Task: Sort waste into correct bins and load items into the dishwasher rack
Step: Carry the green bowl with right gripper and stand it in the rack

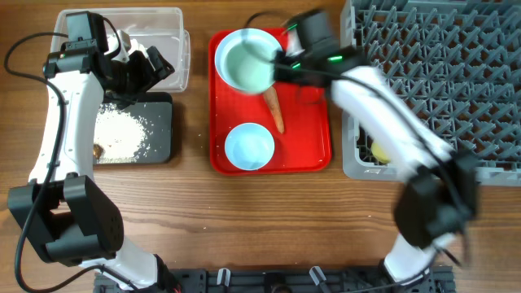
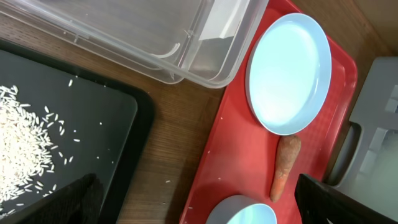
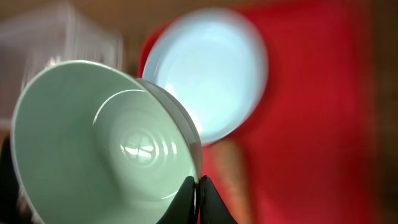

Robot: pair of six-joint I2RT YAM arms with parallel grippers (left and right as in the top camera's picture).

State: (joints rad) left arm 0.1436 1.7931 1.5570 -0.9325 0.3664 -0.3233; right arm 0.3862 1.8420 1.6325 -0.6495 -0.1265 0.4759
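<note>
Two tubs sit toward the left edge of the tabletop: the clear tub (image 1: 167, 24) in the far left corner and the black tub (image 1: 160, 122) just on its near side. White rice grains (image 1: 118, 130) lie scattered in the black tub, with a small brown lump (image 1: 98, 150) at its near left corner. The left tool (image 1: 153, 67) hovers where the two tubs meet, its fingers (image 2: 71, 200) wide apart.

At the middle of the tabletop lies the red tray (image 1: 313, 142). The pale blue plate (image 2: 289, 71) rests on the tray's far half. The right tool (image 3: 196, 186) is clamped on the rim of a pale green bowl (image 3: 106, 143), one finger inside and one outside, holding it tilted over the plate. Bowl and plate do not touch.

An orange carrot (image 1: 274, 110) lies on the tray just near of the plate, and a second bowl (image 1: 249, 146), pale blue, stands upright on the tray's near half.

The grey dishwasher rack (image 1: 440, 65) fills the far right corner. A small yellow cup (image 1: 379, 151) shows in its near left corner, partly hidden by the right arm.
</note>
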